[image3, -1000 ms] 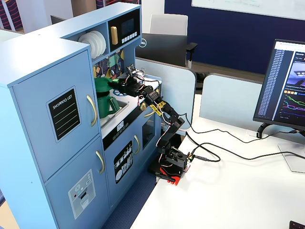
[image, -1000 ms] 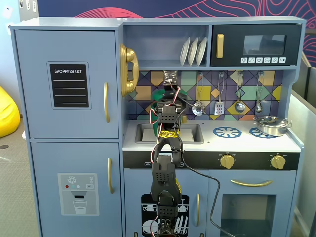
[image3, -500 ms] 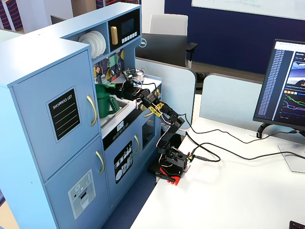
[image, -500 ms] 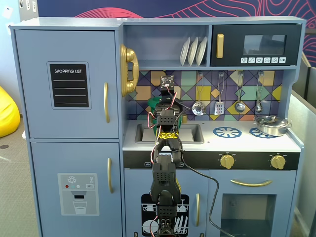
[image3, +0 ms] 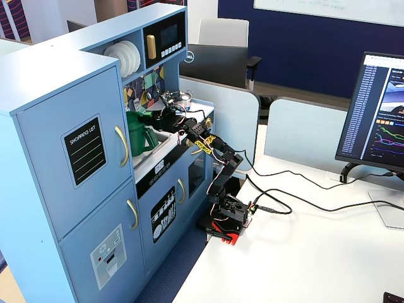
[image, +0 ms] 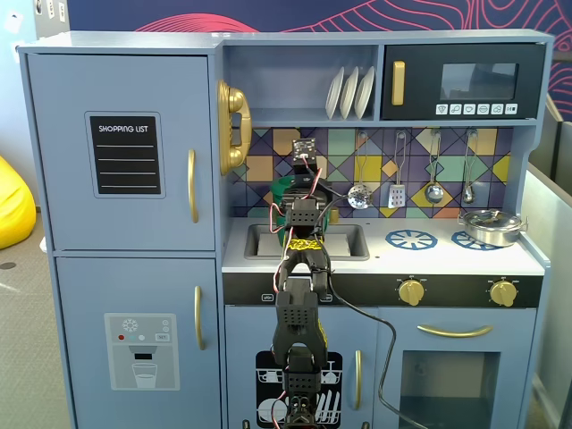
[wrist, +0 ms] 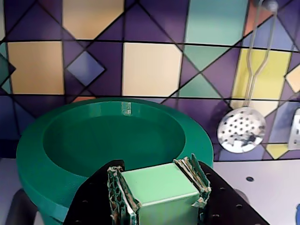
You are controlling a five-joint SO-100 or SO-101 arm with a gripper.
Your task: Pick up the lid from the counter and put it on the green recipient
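Tiled backsplash [wrist: 150, 65] behind. Lid [wrist: 112, 140] sits seated on the green pot [image3: 140, 134]; gripper [wrist: 157, 197] clamped on its strap handle. Placement step; next, open and withdraw.

Since a second ago the gripper [wrist: 157, 197], pinching the lid [wrist: 112, 145] by its strap handle, comes down toward 6 o'clock in both fixed views, bringing it onto the green recipient [image3: 137, 132].
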